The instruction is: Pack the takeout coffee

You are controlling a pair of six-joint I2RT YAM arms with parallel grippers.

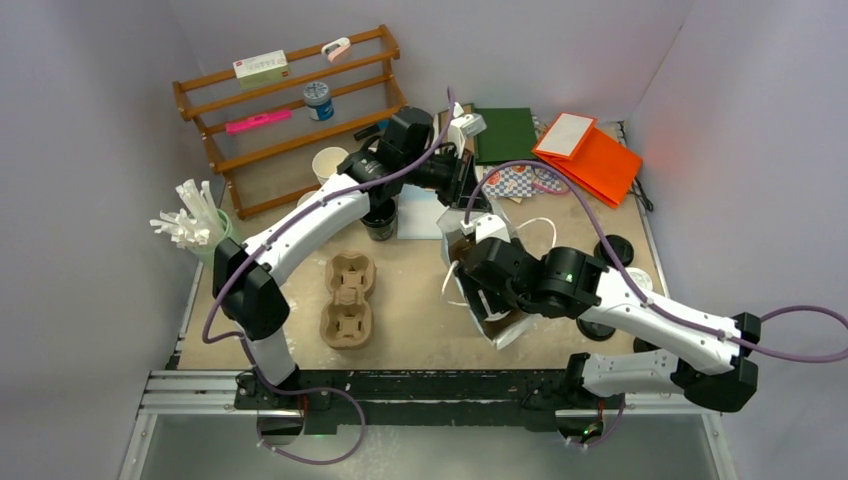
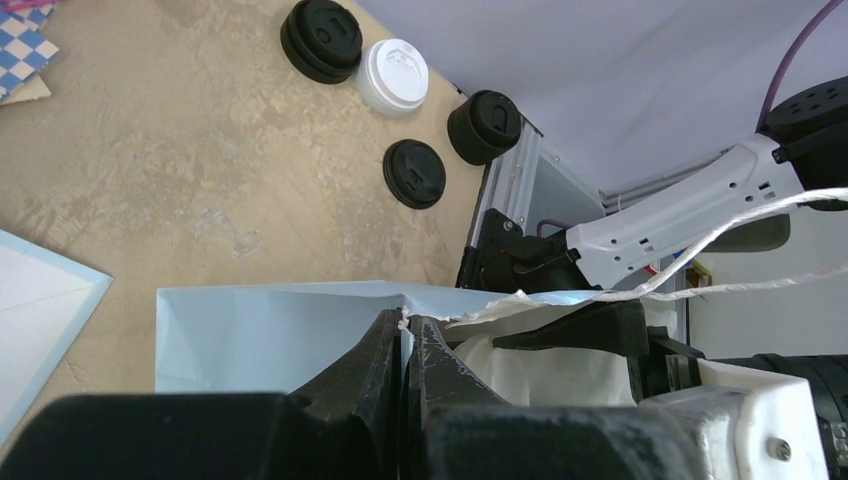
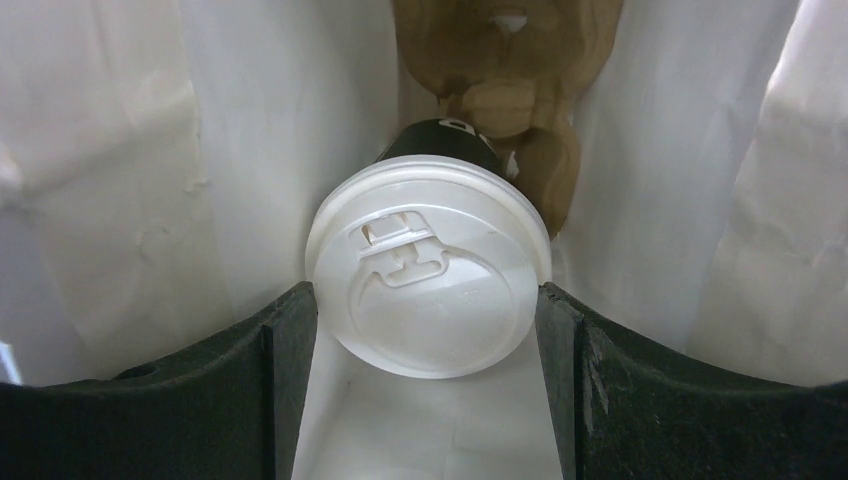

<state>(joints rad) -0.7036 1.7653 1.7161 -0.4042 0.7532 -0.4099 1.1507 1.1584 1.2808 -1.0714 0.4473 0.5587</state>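
White-lidded takeout coffee [image 3: 428, 290] clamped in right hand [image 3: 425, 302], inside bag [image 3: 120, 200].

Robot lab — walled test table [image 1: 420, 325]

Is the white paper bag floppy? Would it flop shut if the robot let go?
The paper bag is probably floppy: its thin walls crease and bow around the takeout coffee. The left gripper pinches its rim, likely holding the mouth open. It looks light, so a push might slide or tip it.
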